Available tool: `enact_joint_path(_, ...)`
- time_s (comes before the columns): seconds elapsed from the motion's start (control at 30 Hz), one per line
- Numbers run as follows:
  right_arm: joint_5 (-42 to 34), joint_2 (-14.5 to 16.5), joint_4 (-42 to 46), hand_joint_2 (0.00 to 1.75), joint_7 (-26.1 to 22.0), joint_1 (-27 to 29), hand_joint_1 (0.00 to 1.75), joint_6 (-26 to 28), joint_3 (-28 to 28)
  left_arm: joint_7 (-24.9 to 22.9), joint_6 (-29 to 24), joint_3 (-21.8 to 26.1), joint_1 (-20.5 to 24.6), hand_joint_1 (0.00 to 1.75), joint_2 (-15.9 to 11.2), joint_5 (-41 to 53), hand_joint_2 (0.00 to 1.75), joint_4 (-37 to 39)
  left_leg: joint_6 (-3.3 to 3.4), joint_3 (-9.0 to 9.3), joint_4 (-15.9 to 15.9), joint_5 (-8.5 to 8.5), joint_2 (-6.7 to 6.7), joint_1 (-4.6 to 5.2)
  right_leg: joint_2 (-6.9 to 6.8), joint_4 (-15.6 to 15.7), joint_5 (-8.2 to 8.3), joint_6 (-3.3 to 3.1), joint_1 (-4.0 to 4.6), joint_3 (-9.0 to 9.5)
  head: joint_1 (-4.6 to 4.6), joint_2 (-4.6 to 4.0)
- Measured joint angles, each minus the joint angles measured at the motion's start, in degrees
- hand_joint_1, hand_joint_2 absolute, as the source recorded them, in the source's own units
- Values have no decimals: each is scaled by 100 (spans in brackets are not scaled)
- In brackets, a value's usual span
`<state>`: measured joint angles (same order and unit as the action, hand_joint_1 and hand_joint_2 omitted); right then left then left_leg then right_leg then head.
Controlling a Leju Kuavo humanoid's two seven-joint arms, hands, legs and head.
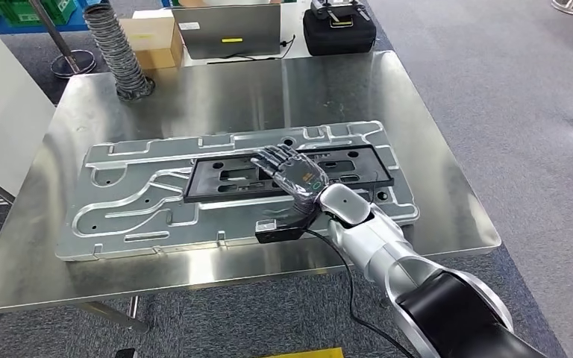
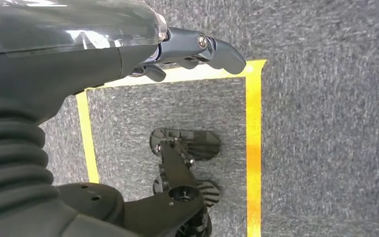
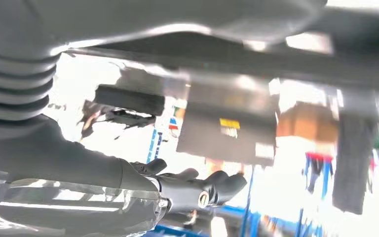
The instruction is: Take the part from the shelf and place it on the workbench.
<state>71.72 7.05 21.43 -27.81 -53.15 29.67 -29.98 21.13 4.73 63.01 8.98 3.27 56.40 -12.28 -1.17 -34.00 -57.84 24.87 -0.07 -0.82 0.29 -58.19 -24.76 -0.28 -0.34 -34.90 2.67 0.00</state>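
Right arm reaches in from 5 o'clock; right hand [image 1: 292,173] flat, fingers extended toward 11 o'clock, moving just above black part [image 1: 216,179], holding nothing. Part lies on grey plate [image 1: 119,201] on workbench [image 1: 418,134]. Left hand [image 2: 197,49] hangs over floor, fingers loosely apart, empty.

Head view: high on the robot, facing forward and down over the whole worktop [image 1: 448,186] from its near edge.
Left wrist view: close behind the left robot hand [image 2: 187,54], facing down at the floor [image 2: 325,148].
Right wrist view: close behind the right robot hand [image 3: 187,187], low over the worktop, facing its far edge; blurred. It shares the grey laptop [image 1: 227,30] [image 3: 227,128] with the head view.
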Motion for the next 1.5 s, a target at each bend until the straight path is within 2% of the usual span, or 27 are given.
enact_joint_path(0.07,-373,20,201,0,-258,19,0,176,180,3,-8,-1,1,0,0,-11,0,0,-58,-106,-247,177,1,-11,-6,39,20,-70,-25,15,0,0)
enact_joint_path(0.17,-623,13,601,0,-326,66,0,443,329,4,-11,-2,-19,0,1,-67,0,0,-108,-616,-1351,693,1,-25,-7,47,17,-117,-15,22,0,0)
enact_joint_path(0.2,-617,-10,755,0,-272,100,0,522,350,3,-14,-2,-32,0,1,-91,0,0,-113,-740,-1601,749,1,-27,-4,45,14,-121,-7,25,0,0)
enact_joint_path(0.23,-602,-51,926,0,-190,141,0,588,364,3,-16,-1,-45,0,-1,-114,0,0,-111,-763,-1630,688,1,-27,-1,41,9,-120,-3,30,0,0)
enact_joint_path(0.27,-596,-111,1117,0,-105,184,0,653,380,3,-17,0,-55,0,-5,-140,0,0,-99,-666,-1409,517,2,-27,2,34,0,-112,-2,41,0,0)
enact_joint_path(0.33,-669,-302,1539,0,21,277,0,787,433,5,-15,8,-70,0,-15,-195,0,0,-56,-274,-608,126,-1,-22,1,17,-30,-76,7,65,0,0)
enact_joint_path(0.4,-869,-575,1998,0,35,422,0,903,544,27,3,26,-95,0,-20,-259,0,0,0,-21,-94,-19,-15,-1,-10,4,-49,-19,23,70,-1,0)
enact_joint_path(0.5,-1224,-1031,2729,0,-57,773,0,975,859,120,43,79,-189,0,-21,-360,0,0,95,6,-13,-5,-33,9,-27,10,-63,81,19,80,-1,0)
enact_joint_path(0.57,-1205,-1341,3208,0,-11,1019,0,992,1168,225,87,136,-250,0,-22,-448,0,0,176,22,25,-26,-27,-5,-26,-210,-227,146,6,-9,-1,0)
enact_joint_path(0.67,-915,-1856,3829,0,278,1489,0,1019,1819,397,166,242,-309,0,-26,-585,0,0,257,23,38,-29,-39,-7,-23,-1273,-751,216,-14,-503,-1,0)
enact_joint_path(0.7,-883,-2055,3999,0,346,1688,0,1023,2122,431,181,277,-339,0,-26,-613,0,0,269,24,35,-25,-62,-6,-23,-1574,-843,234,-23,-651,-1,0)
enact_joint_path(0.73,-901,-2253,4158,0,373,1895,0,1025,2456,451,190,307,-374,0,-25,-631,0,0,276,25,30,-19,-85,-5,-23,-1694,-837,245,-31,-720,-2,0)
enact_joint_path(0.77,-955,-2449,4315,0,361,2103,0,1025,2824,458,192,332,-413,0,-24,-641,0,0,276,28,22,-12,-107,-5,-24,-1565,-716,248,-38,-670,-2,0)
enact_joint_path(0.83,-1050,-2792,4630,0,309,2536,0,1028,3575,440,182,380,-462,0,-16,-643,0,0,262,36,1,15,-130,-4,-42,-749,-314,229,-40,-291,-2,0)
enact_joint_path(0.9,-1098,-3039,4957,0,256,3065,0,1031,4364,403,159,421,-474,0,-4,-639,0,0,224,41,-27,42,-156,14,-62,-87,-69,186,-12,29,-1,0)
enact_joint_path(0.97,-1213,-3144,5284,0,148,3688,0,1033,5115,384,149,442,-484,0,4,-619,0,0,176,47,-30,52,-177,27,-62,30,-41,141,18,88,0,0)
enact_joint_path(1.03,-1347,-3136,5579,0,37,4258,0,1033,5724,386,162,452,-500,0,5,-596,0,0,122,50,-46,105,-155,39,-62,46,-27,87,-11,83,-1,0)
enact_joint_path(1.1,-1384,-3077,5811,0,-24,4681,0,1032,6168,399,181,455,-503,0,7,-585,0,0,69,-50,-364,402,-87,46,-65,70,0,17,-47,65,-1,0)
enact_joint_path(1.17,-1323,-2990,5963,0,-41,4961,0,1029,6471,421,207,455,-492,0,13,-574,0,0,41,-297,-1092,880,-40,31,-64,71,27,-34,-45,28,0,0)
enact_joint_path(1.2,-1281,-2934,6010,0,-39,5059,0,1028,6575,434,222,455,-488,0,16,-562,0,0,34,-401,-1433,1051,-35,27,-61,70,47,-43,-41,4,0,0)
enact_joint_path(1.23,-1240,-2871,6047,0,-34,5141,0,1027,6659,445,234,455,-484,0,17,-551,0,0,34,-429,-1619,1127,-34,26,-57,69,70,-45,-36,-22,0,0)
enact_joint_path(1.27,-1213,-2806,6080,0,-27,5213,0,1028,6725,452,242,455,-479,0,17,-541,0,0,43,-337,-1564,1086,-34,27,-49,68,96,-40,-32,-48,0,0)
enact_joint_path(1.3,-1198,-2747,6110,0,-18,5274,0,1028,6776,457,245,455,-472,0,17,-534,0,0,64,-131,-1281,958,-34,32,-41,67,123,-31,-28,-71,0,0)
enact_joint_path(1.37,-1187,-2651,6154,0,4,5351,0,1029,6836,455,247,456,-441,0,9,-535,0,0,139,439,-382,672,-33,59,-28,63,183,-2,-17,-106,0,0)
enact_joint_path(1.4,-1180,-2616,6164,0,19,5367,0,1029,6850,450,251,456,-422,0,6,-536,0,0,164,630,-53,583,-30,76,-26,62,213,23,-16,-116,-1,0)
enact_joint_path(1.43,-1167,-2585,6167,0,37,5377,0,1029,6856,439,255,456,-405,0,3,-538,0,0,184,729,132,539,-27,96,-26,62,245,55,-21,-122,-1,0)
enact_joint_path(1.5,-1137,-2531,6153,0,71,5386,0,1029,6854,410,265,456,-389,0,4,-543,0,0,211,717,187,466,-22,116,-24,86,320,134,-41,-125,-2,0)
